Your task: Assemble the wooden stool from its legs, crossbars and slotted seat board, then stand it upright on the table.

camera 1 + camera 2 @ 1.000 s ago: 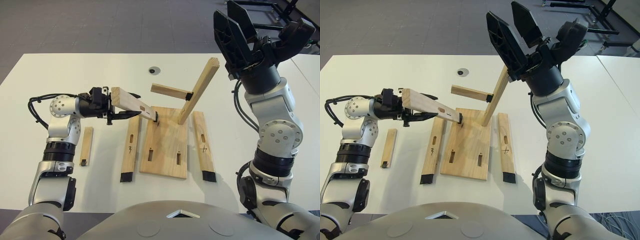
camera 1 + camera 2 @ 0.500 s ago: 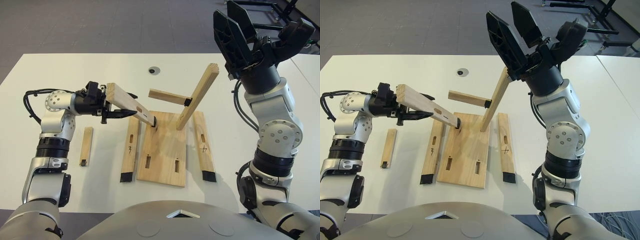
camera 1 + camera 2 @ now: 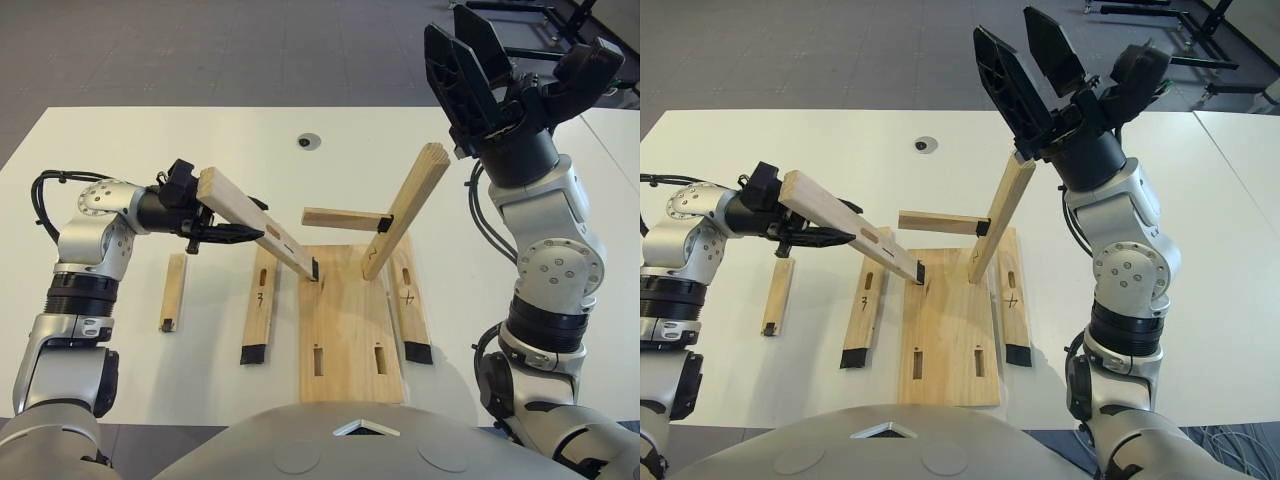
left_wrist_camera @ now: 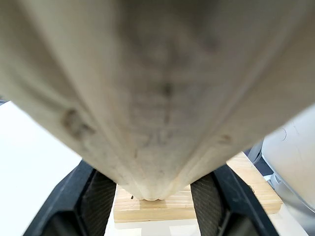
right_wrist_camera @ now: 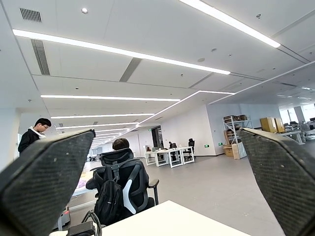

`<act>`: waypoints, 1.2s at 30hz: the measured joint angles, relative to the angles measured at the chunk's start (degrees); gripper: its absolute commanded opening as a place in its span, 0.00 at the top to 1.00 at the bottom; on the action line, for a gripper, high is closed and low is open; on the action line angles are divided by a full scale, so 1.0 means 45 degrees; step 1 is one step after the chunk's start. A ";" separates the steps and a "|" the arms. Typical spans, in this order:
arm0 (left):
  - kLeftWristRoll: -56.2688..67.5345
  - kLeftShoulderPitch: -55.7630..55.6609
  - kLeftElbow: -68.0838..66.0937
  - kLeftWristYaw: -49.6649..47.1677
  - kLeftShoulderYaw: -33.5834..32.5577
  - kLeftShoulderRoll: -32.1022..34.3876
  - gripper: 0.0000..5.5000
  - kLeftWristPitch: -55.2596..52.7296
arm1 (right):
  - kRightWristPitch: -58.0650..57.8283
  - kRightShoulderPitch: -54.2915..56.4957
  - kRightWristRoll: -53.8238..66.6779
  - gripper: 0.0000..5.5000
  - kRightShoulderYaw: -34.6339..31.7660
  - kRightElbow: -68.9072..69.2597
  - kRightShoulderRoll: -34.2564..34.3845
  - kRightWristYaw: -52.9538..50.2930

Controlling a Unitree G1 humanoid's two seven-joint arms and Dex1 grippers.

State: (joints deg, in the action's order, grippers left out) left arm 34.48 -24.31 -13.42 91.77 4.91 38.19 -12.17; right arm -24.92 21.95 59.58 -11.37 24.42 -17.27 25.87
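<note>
Left gripper (image 3: 228, 230) pinches the pale wooden leg (image 3: 252, 219), tip at eleven o'clock on the slotted light-wood seat board (image 3: 350, 335). Right gripper (image 3: 450, 22) spread aloft: unbraced, the board could skid.

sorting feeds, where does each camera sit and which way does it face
Left eye view: head, facing forward and down at the table and seat board; both arms show.
Right eye view: its stereo twin, same scene.
Left wrist view: looks along the held leg to the seat board, left claw clamped around it.
Right wrist view: raised, facing the room past the open right claw.
</note>
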 measured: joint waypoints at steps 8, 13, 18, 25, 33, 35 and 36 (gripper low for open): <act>-0.0002 0.0263 0.0976 -0.0233 0.0254 0.0377 0.62 0.0343 | -0.0015 0.0001 -0.0013 0.02 -0.0005 -0.0065 -0.0017 -0.0007; 0.0154 -0.0229 0.1313 -0.0220 0.0820 0.1081 0.62 -0.0586 | -0.0019 0.0005 -0.0012 0.02 0.0010 -0.0049 -0.0029 -0.0021; 0.0153 -0.0664 0.0967 -0.0194 0.1167 0.1378 0.62 -0.1066 | -0.0017 0.0006 -0.0013 0.02 -0.0024 -0.0054 -0.0075 -0.0014; 0.0153 -0.0620 0.0421 -0.0203 0.1170 0.1471 0.62 -0.1248 | -0.0054 0.0076 -0.0307 0.02 -0.0593 -0.1049 -0.1174 0.0746; 0.0140 -0.0683 0.0435 -0.0238 0.1292 0.1624 0.62 -0.1254 | -0.0128 -0.0684 -0.1815 0.02 -0.0079 -0.1571 -0.1556 0.1587; 0.0117 -0.0750 0.0423 -0.0220 0.1335 0.1638 0.62 -0.1264 | -0.0132 -0.0761 -0.2096 0.02 -0.0059 -0.1771 -0.1548 0.1574; 0.0108 -0.0757 0.0419 -0.0214 0.1339 0.1640 0.62 -0.1264 | -0.0168 -0.0776 -0.2123 0.02 -0.0007 -0.1773 -0.1538 0.1581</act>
State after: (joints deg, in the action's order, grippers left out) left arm 34.96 -27.72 -11.53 90.81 10.94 45.57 -17.86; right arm -25.67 18.45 50.03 -11.40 16.44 -24.19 32.99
